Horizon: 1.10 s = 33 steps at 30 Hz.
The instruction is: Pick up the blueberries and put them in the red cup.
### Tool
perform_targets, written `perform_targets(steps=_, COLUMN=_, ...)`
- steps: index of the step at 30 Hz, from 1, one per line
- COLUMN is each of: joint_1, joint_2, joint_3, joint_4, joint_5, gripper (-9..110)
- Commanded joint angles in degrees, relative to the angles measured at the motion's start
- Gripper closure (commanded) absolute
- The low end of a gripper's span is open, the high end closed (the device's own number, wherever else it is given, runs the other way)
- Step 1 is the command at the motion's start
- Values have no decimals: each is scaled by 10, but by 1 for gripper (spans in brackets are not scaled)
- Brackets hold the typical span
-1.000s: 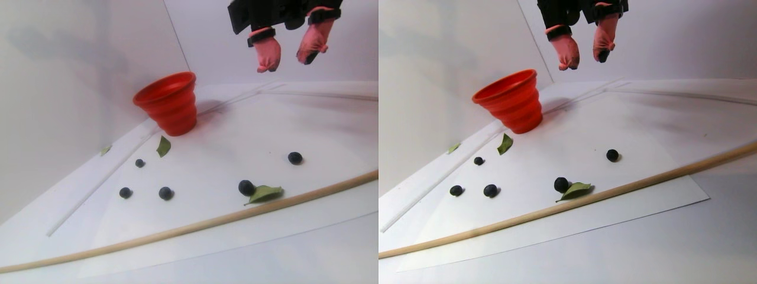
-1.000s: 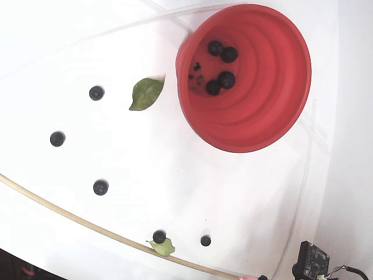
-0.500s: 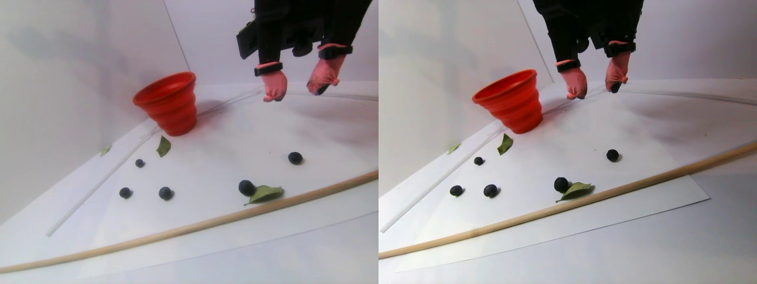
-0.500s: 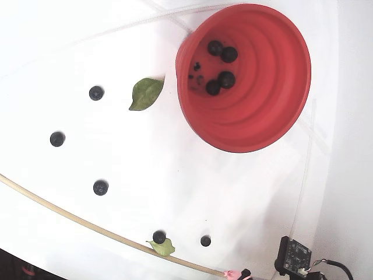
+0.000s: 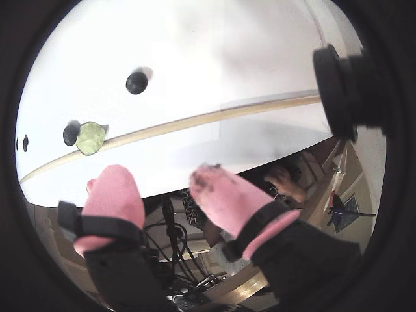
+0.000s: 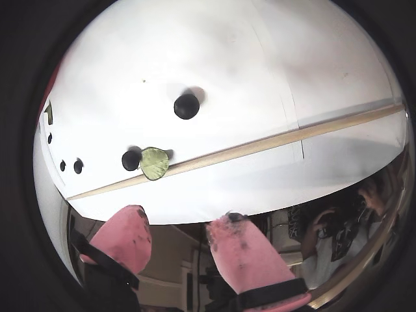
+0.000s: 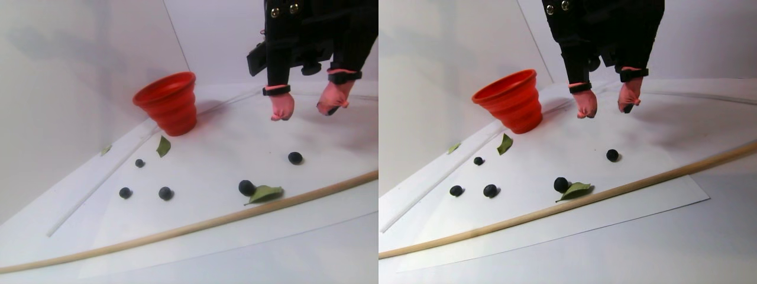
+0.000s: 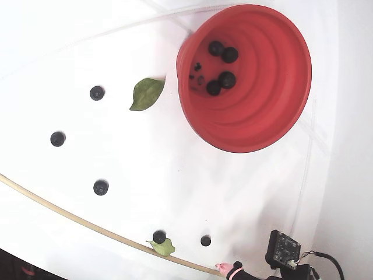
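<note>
Tool point(image 7: 307, 109) is hanging empty, fingers spread wide, above the counter point(image 7: 225, 142) at three o'clock of the red cup point(image 7: 167, 102).

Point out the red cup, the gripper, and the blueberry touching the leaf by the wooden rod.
red cup point(image 8: 274, 116): fixed view, inner wall.
gripper point(image 7: 306, 111): stereo pair view, gap between pink fingertips.
blueberry point(image 7: 246, 187): stereo pair view, berry's middle.

Illumination was bright and diffuse; the white surface point(image 8: 175, 192) appeared near overexposed in the fixed view. Both wrist views showed strong fisheye curvature with black vignetted corners. Shadows in the stereo pair view were soft and faint
</note>
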Motion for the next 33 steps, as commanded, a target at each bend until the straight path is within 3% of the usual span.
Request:
perform_targets(steps=1, joint_1=6, joint_2=-16, joint_3=-23, joint_4=-20, joint_5=-3, gripper=83)
perform_targets(steps=33, joint_1=-15, joint_2=-190, joint_3=-78, joint_4=-129, joint_5=38, gripper=82)
